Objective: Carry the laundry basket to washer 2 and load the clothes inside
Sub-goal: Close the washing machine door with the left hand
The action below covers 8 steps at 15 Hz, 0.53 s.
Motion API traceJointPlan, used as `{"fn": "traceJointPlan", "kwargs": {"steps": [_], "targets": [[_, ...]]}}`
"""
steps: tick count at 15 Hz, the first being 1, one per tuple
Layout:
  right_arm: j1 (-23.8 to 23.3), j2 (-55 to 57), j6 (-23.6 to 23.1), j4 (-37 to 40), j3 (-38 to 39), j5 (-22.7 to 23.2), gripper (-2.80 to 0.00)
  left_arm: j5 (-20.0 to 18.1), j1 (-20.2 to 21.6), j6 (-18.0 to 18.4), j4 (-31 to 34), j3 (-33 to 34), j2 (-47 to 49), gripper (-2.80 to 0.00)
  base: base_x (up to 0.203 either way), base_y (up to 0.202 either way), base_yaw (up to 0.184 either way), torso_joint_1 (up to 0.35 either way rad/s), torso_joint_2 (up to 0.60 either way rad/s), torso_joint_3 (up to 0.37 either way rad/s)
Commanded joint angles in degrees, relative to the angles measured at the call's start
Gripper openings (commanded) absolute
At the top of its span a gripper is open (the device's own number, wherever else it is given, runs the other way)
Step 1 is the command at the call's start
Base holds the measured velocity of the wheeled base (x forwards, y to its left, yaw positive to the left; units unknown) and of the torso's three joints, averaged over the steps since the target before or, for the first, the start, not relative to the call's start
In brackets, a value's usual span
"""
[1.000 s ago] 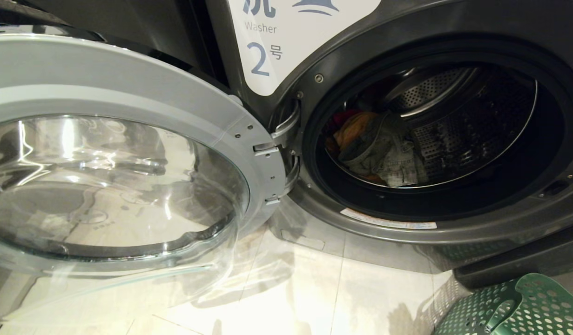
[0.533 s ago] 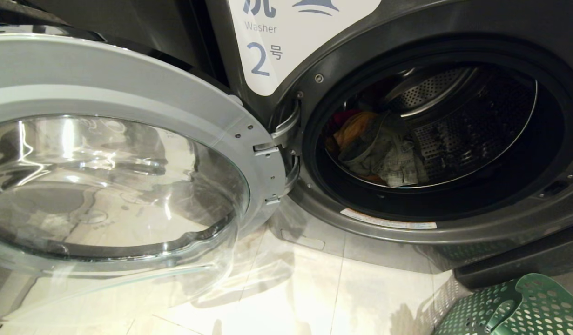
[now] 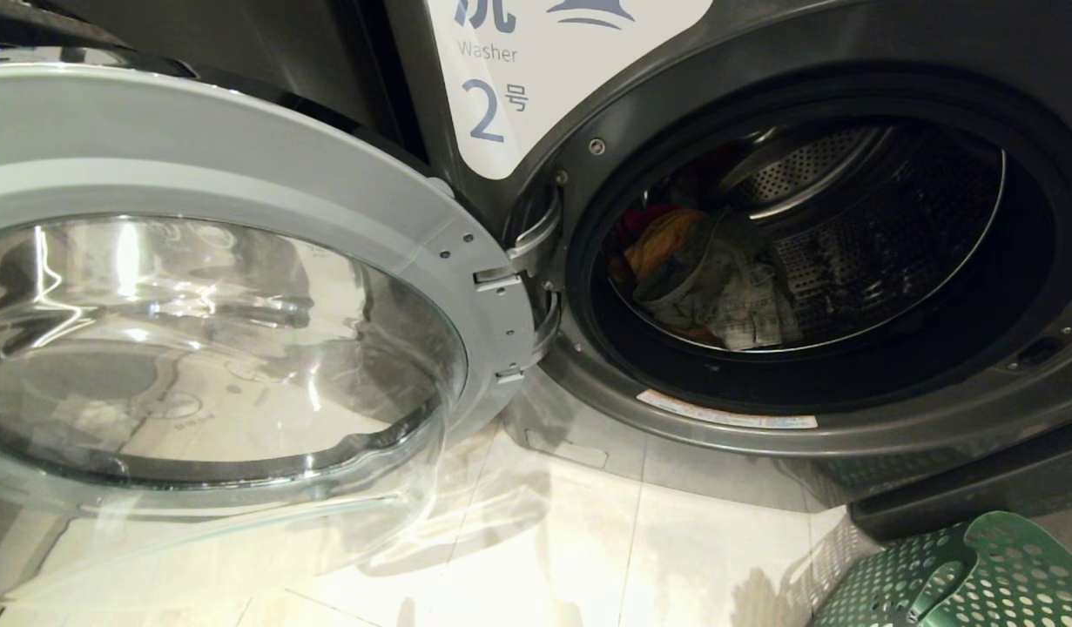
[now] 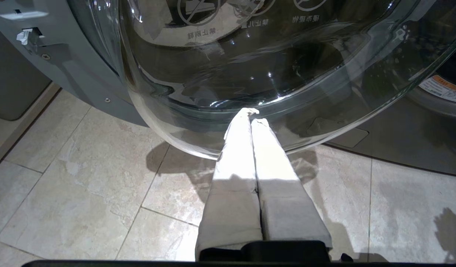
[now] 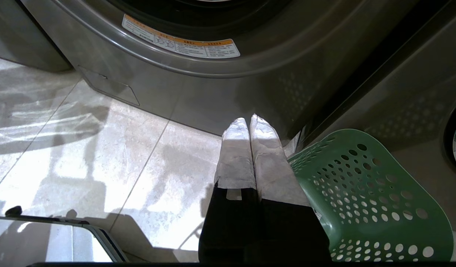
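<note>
Clothes (image 3: pixel 705 279) already in washer 2 (image 3: pixel 849 418) drum, green laundry basket (image 5: pixel 365 196) on floor beside; loading seemingly finished, left gripper (image 4: pixel 250 113) and right gripper (image 5: pixel 248 122) pinched empty, door (image 3: pixel 239 218) closing probably next.

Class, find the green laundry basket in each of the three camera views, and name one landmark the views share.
Head view: laundry basket, bottom right corner, on the floor beside washer 2.
Left wrist view: not in it.
Right wrist view: lower right, beside the right gripper.
Shared landmark: the orange-edged warning sticker under the drum opening.
</note>
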Motion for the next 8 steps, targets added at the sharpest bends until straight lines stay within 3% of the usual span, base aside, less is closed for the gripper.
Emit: {"fn": "traceJointPlan", "kwargs": {"steps": [1, 8], "targets": [[0.0, 0.2, 0.1, 0.1, 0.0, 0.0, -2.80, 0.0, 0.0, 0.0, 0.0, 2.3, 0.0, -2.80, 0.000, 0.000, 0.000, 0.000, 0.00, 0.000], [0.0, 0.2, 1.0, 0.0, 0.0, -0.2, -2.80, 0.0, 0.0, 0.0, 0.0, 2.3, 0.0, -2.80, 0.000, 0.000, 0.000, 0.000, 0.00, 0.000]]}}
